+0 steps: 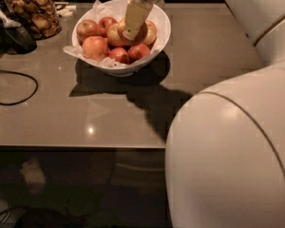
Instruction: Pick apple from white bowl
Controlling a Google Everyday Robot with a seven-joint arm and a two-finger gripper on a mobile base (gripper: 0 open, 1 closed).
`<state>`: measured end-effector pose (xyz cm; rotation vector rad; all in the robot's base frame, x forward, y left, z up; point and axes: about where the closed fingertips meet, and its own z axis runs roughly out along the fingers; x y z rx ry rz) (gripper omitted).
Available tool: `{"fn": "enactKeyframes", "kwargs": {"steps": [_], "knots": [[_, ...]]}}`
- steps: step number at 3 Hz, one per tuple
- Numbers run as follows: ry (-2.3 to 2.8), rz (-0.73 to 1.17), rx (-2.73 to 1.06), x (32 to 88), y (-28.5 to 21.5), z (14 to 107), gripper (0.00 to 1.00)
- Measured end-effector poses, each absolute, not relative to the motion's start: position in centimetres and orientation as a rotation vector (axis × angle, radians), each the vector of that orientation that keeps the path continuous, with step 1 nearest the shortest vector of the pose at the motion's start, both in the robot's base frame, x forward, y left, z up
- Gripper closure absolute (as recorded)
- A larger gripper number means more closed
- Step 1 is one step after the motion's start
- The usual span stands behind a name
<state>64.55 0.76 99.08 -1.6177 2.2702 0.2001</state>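
The white bowl (161,20) stands on the table at the back, lined with crinkled white paper and filled with several apples. My gripper (134,23) comes down from the top edge into the middle of the bowl. It holds a red-orange apple (141,34) between its fingers and hides part of it. Another large red-orange apple (96,47) lies at the bowl's front left. My arm's white shell (237,146) fills the right and lower right of the view.
A glass jar of brown snacks (35,13) stands at the back left. A dark object (16,37) lies beside it, and a black cable (14,87) loops over the table's left side. The table's front edge (85,147) runs across the middle of the view.
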Motion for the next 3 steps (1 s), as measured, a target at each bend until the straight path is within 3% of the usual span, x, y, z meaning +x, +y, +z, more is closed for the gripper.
{"fn": "enactKeyframes", "kwargs": {"steps": [3], "knots": [[2.143,0.137,-1.63,63.9,3.4,104.6,1.0]]}}
